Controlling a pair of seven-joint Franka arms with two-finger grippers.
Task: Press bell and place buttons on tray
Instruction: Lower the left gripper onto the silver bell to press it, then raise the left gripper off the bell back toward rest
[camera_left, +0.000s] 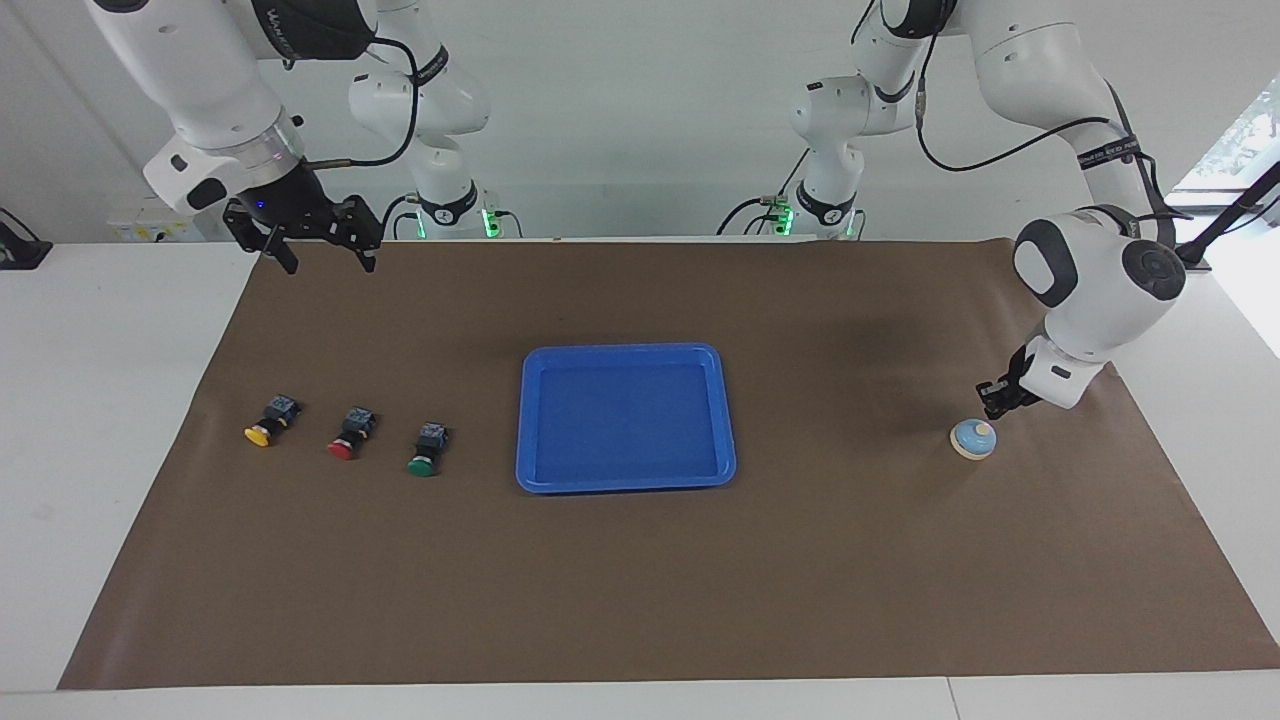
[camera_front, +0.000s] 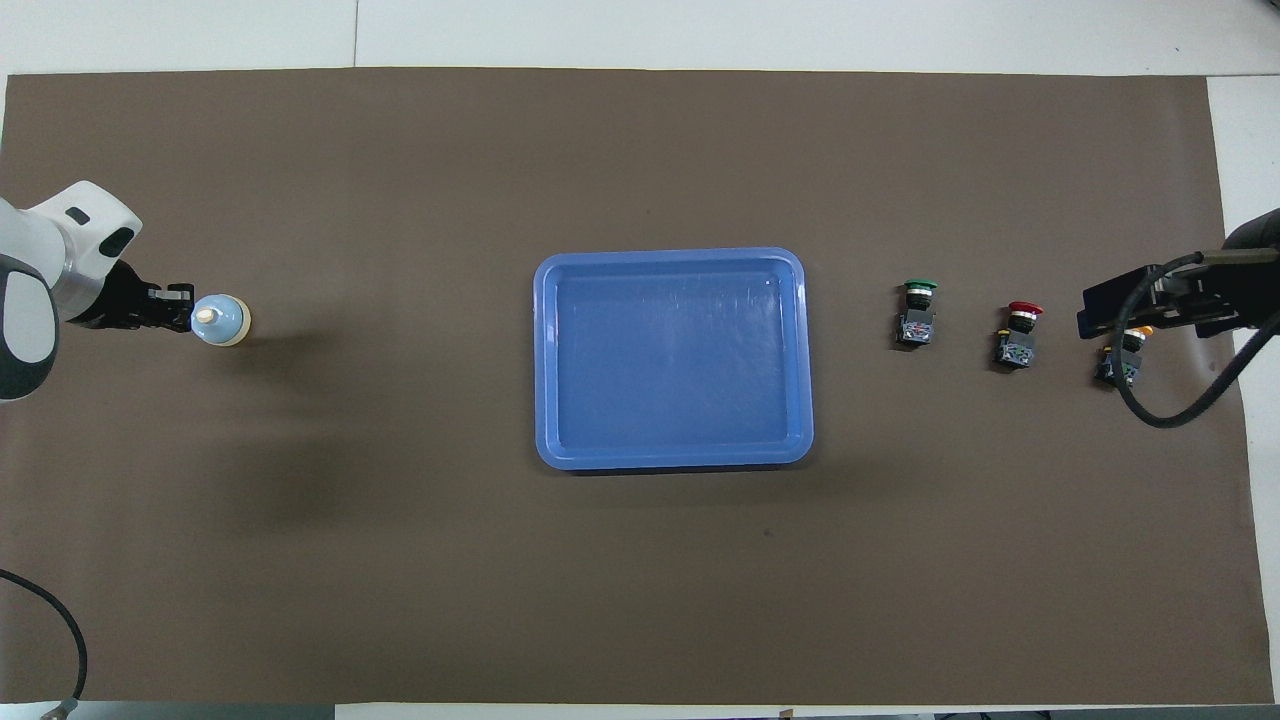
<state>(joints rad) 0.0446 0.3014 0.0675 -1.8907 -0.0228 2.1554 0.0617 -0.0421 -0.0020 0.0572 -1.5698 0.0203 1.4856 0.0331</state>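
The right gripper (camera_left: 318, 258) hangs in the air over the table's edge at the right arm's end, jaws spread wide and gripping nothing; this arm waits. In the overhead view it partly covers the yellow button.

Three buttons lie in a row on the brown mat (camera_left: 640, 580) toward the right arm's end, all on their sides and apart from one another: the yellow button (camera_left: 266, 421) outermost, then the red button (camera_left: 349, 433), then the green button (camera_left: 428, 449) closest to the tray.

The tray (camera_left: 626, 484) sits flat in the middle of the mat. Nothing lies in it; its blue floor is bare from rim to rim. None of the buttons touches it.

Toward the left arm's end, well apart from the tray, the bell (camera_left: 972, 439) stands upright on the mat. The left gripper (camera_left: 994, 404) is clenched, fingertips together and nothing between them. It is low, just above the bell's edge on the side away from the tray, beside the knob. Whether it touches the bell I cannot tell.
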